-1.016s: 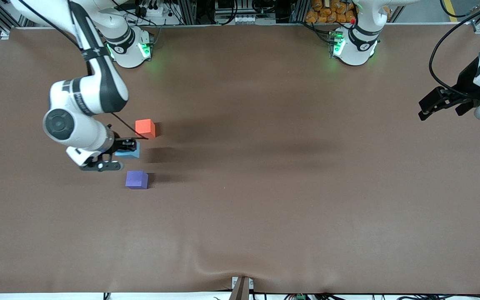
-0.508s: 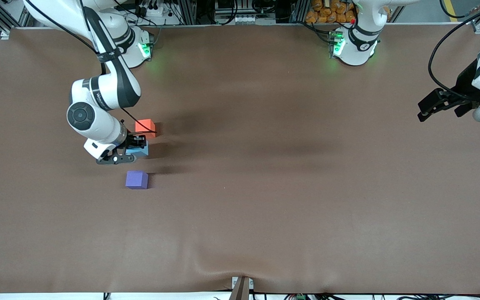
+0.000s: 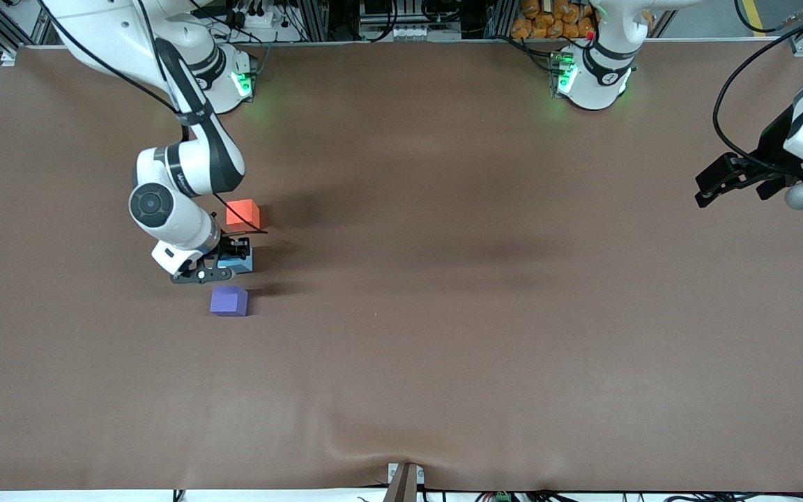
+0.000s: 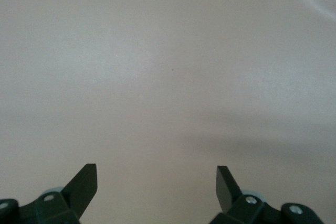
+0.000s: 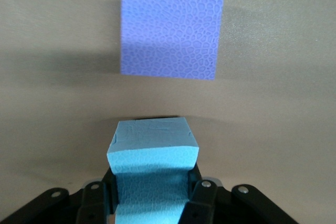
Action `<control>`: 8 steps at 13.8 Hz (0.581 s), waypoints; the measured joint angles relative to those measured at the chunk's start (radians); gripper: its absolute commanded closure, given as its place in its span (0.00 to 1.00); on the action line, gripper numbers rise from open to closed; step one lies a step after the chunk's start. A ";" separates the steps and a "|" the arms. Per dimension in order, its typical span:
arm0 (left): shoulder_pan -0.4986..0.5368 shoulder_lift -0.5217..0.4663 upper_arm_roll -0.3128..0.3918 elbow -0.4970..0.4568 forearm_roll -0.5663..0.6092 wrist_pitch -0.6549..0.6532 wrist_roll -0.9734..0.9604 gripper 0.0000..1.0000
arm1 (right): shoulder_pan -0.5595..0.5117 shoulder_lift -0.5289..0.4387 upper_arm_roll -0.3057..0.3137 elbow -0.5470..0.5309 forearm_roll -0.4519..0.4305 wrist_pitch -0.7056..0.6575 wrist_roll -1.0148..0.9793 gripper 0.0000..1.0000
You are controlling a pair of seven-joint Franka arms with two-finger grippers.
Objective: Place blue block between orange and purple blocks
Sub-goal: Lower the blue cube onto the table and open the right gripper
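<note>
The brown table (image 3: 443, 335) filled nearly the whole front view. The right arm (image 3: 185, 167) reached down from the upper left of the frame, and its right gripper (image 3: 228, 259) was clamped on the blue block (image 3: 242, 262), held in the gap between the orange block (image 3: 242, 212) above it in the frame and the purple block (image 3: 228, 300) below it; whether the blue block touched the table could not be told. The arm's wrist and a black cable (image 3: 238, 213) crossed in front of the orange block's edge. At the right edge of the frame the left gripper (image 3: 719, 183) waited over bare table, fingers (image 4: 84, 182) spread apart, holding nothing.
</note>
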 measured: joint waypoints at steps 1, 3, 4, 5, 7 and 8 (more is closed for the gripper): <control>0.000 0.000 0.000 0.000 0.000 0.000 0.000 0.00 | -0.002 0.013 -0.002 0.000 -0.004 0.014 0.000 0.62; 0.000 0.001 0.000 0.000 0.000 0.003 0.000 0.00 | -0.003 0.017 -0.002 0.001 -0.005 0.020 0.000 0.00; 0.000 0.002 0.000 0.000 0.000 0.004 0.000 0.00 | -0.003 0.018 -0.003 0.001 -0.005 0.021 0.000 0.00; 0.000 0.002 -0.001 0.000 0.000 0.005 0.000 0.00 | -0.004 0.019 -0.004 0.001 -0.005 0.022 0.000 0.00; 0.000 0.002 -0.001 0.000 0.000 0.005 0.001 0.00 | -0.005 0.019 -0.005 0.002 -0.006 0.023 0.000 0.00; 0.000 0.002 -0.001 0.000 0.000 0.005 0.001 0.00 | -0.006 0.017 -0.005 0.006 -0.006 0.022 0.000 0.00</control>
